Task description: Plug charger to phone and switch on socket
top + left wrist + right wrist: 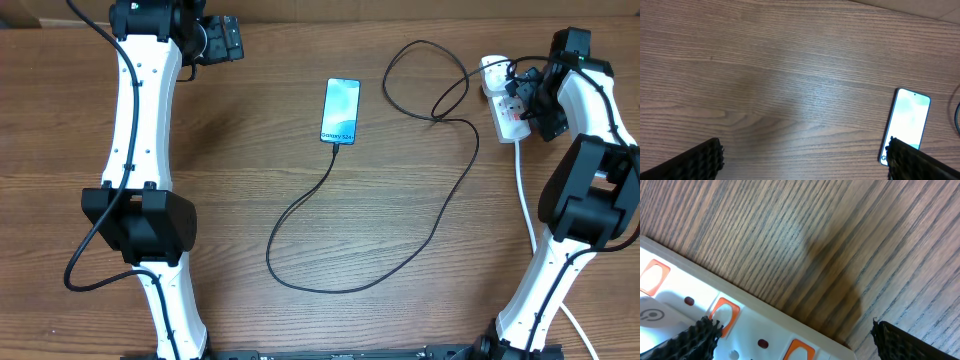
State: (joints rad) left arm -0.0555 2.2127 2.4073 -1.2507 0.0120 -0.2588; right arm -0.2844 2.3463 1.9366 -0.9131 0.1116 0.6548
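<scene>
Closest in, the right gripper (793,327) spreads its ribbed pads (690,342) wide and empty, right above the socket (680,297). An orange-red switch (722,312) lies just inside the left-hand pad. The strip's long axis runs away from the robot's base, white cord trailing back. The charger (440,215) loops across the wooden table (250,200) to the phone (340,110), apparently plugged in. The left gripper (804,150), also wide open and empty, hovers well apart. Nothing blocks the press.

Wooden table (300,200), brown grain, carrying:
- phone (340,110), lying flat, screen glowing, to the right of the left gripper (805,160);
- black cable (269,252), looping from the phone's lower edge;
- power strip (670,305), sitting under the right gripper (790,335), white cord (521,180) trailing.
</scene>
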